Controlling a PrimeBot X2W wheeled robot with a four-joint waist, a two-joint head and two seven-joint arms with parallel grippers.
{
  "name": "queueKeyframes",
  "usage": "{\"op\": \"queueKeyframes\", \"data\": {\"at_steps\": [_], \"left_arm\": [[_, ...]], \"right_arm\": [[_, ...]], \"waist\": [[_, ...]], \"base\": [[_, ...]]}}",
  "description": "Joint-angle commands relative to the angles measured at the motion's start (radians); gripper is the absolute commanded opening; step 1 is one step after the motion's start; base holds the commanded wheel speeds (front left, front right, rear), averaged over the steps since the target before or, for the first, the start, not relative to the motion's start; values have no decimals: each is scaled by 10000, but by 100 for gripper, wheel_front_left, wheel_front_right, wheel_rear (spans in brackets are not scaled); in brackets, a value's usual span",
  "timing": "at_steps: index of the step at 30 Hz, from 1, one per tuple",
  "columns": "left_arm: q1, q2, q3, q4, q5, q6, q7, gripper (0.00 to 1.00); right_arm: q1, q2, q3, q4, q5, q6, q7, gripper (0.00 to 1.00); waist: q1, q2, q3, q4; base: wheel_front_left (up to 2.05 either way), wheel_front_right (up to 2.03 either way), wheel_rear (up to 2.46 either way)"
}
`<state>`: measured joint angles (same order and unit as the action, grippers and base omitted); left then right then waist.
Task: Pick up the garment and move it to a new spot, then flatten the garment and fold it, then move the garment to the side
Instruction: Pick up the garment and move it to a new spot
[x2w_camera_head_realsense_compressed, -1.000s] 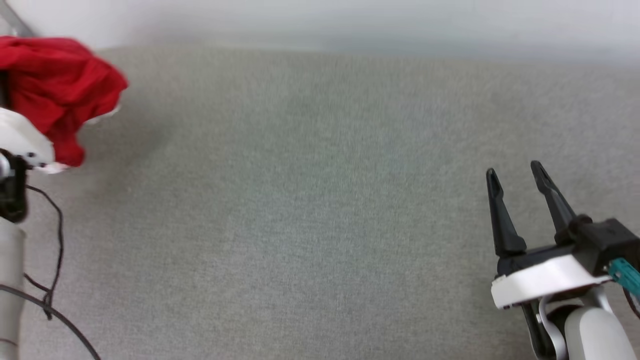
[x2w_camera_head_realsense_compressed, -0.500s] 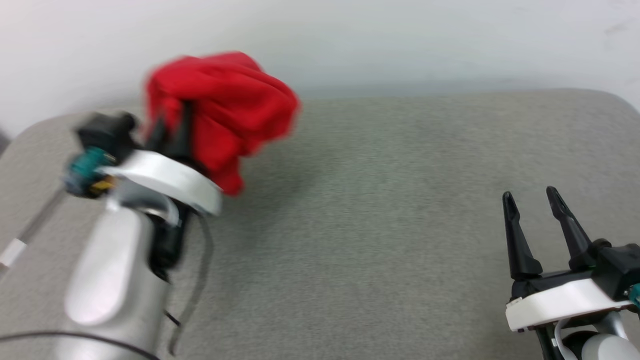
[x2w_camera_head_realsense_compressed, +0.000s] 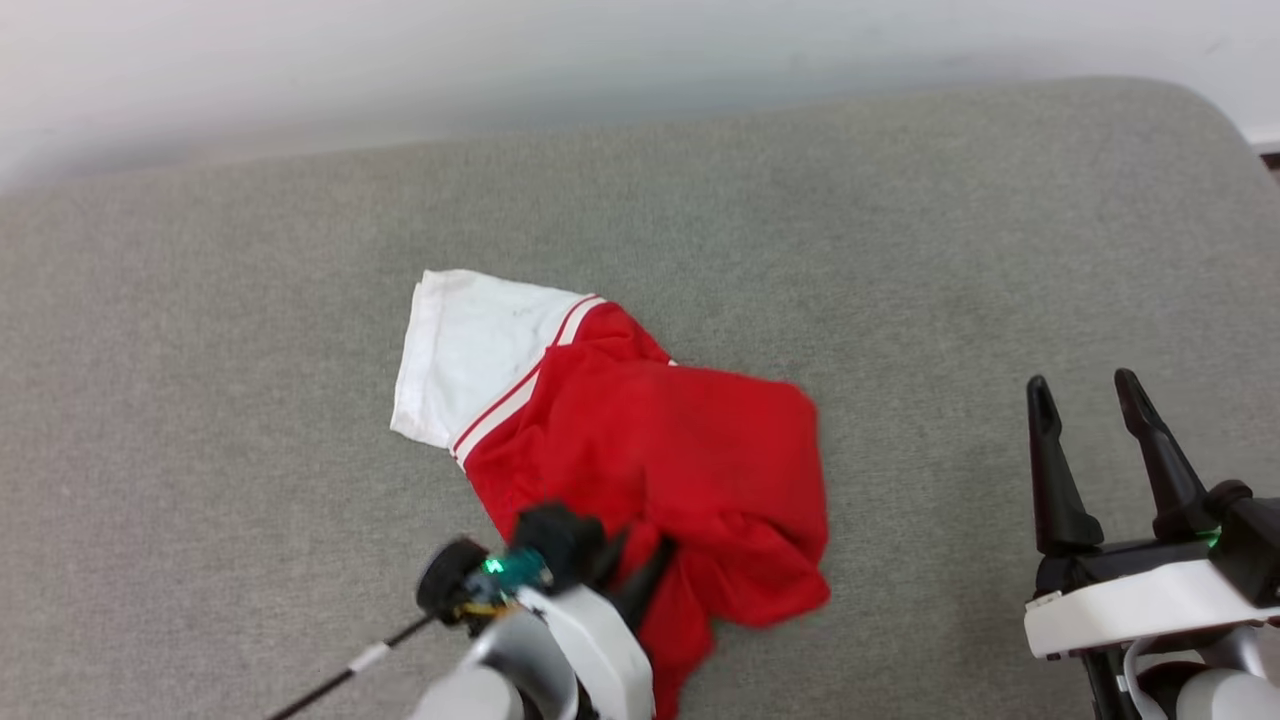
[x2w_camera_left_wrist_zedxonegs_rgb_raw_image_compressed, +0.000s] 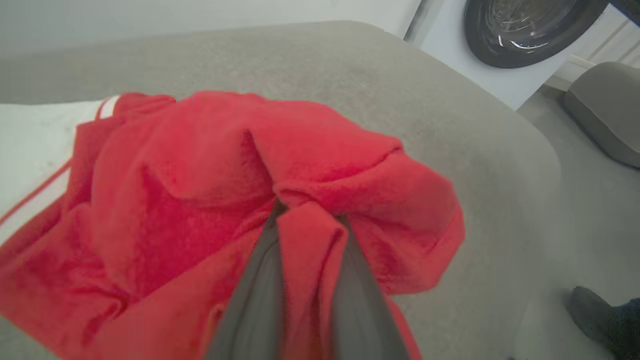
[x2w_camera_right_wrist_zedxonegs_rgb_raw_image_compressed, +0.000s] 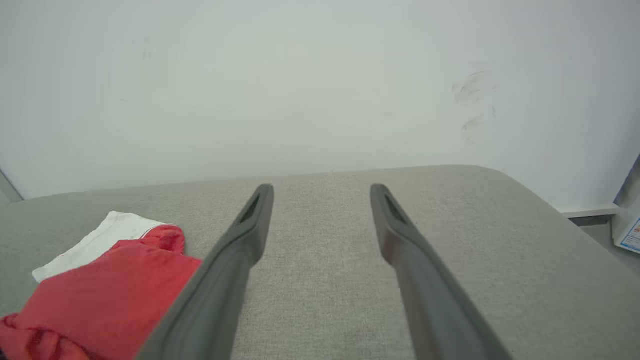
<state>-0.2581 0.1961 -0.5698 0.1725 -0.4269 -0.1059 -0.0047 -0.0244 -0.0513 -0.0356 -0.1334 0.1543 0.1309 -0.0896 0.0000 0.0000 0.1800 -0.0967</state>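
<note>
**Left gripper clamping the crumpled red shirt on the grey cushion**

The garment (x2w_camera_head_realsense_compressed: 650, 450) is lying bunched near the middle of the grey cushion (x2w_camera_head_realsense_compressed: 900, 250). Its white sleeve (x2w_camera_head_realsense_compressed: 470, 350), edged with striped trim, is spreading flat toward the far left. The left gripper (x2w_camera_head_realsense_compressed: 638, 565) is reaching in from the near edge and pinching a fold of the red fabric. In the left wrist view its fingers (x2w_camera_left_wrist_zedxonegs_rgb_raw_image_compressed: 260, 290) are standing close together with cloth gathered between them. The near hem is looking blurred, so it may be lifting slightly off the cushion. The right gripper (x2w_camera_head_realsense_compressed: 1080, 382) is hovering well apart to the right. Its fingers (x2w_camera_right_wrist_zedxonegs_rgb_raw_image_compressed: 235, 260) are spreading wide with nothing between them, pointing toward the pale wall (x2w_camera_right_wrist_zedxonegs_rgb_raw_image_compressed: 300, 75).
</note>
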Motion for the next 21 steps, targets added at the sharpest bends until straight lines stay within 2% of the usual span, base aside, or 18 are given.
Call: {"op": "queueKeyframes", "data": {"at_steps": [1, 5, 6, 7, 8, 9, 16, 21], "left_arm": [[195, 11, -324, 192, 52, -69, 19, 0], [77, -28, -880, 442, 183, -154, -204, 0], [-2, -54, -909, 462, 186, -166, -341, 42], [-66, -58, -933, 497, 221, -174, -467, 90], [-66, -58, -933, 497, 221, -174, -467, 90], [-136, -74, -931, 475, 284, -169, -650, 100], [-347, -171, -583, -197, 516, 131, -1973, 100], [-7, -88, 128, -673, 473, 867, -2349, 100]], "right_arm": [[-227, 14, 77, 26, 22, -3, -57, 100], [-357, 14, 51, 83, -87, -2, -80, 100], [-396, 14, 68, 103, -99, -2, -74, 100], [-416, 13, 56, 137, -113, -3, -74, 100], [-416, 13, 56, 137, -113, -3, -74, 100], [-402, 11, 42, 172, -138, -3, -73, 100], [-127, 13, 97, 426, -162, -3, 72, 100], [204, 13, 51, 442, -158, -3, 236, 100]], "waist": [[0, 0, 255, 116], [0, 0, 333, 368], [0, 0, 312, 419], [0, 0, 246, 476], [0, 0, 246, 476], [0, 0, 148, 537], [0, 0, -795, 810], [0, 0, -1398, 943]], "base": [[0, 0, 0], [0, 0, 0], [0, 0, 0], [0, 0, 0], [0, 0, 0], [0, 0, 0], [0, 0, 0], [0, 0, 0]]}}
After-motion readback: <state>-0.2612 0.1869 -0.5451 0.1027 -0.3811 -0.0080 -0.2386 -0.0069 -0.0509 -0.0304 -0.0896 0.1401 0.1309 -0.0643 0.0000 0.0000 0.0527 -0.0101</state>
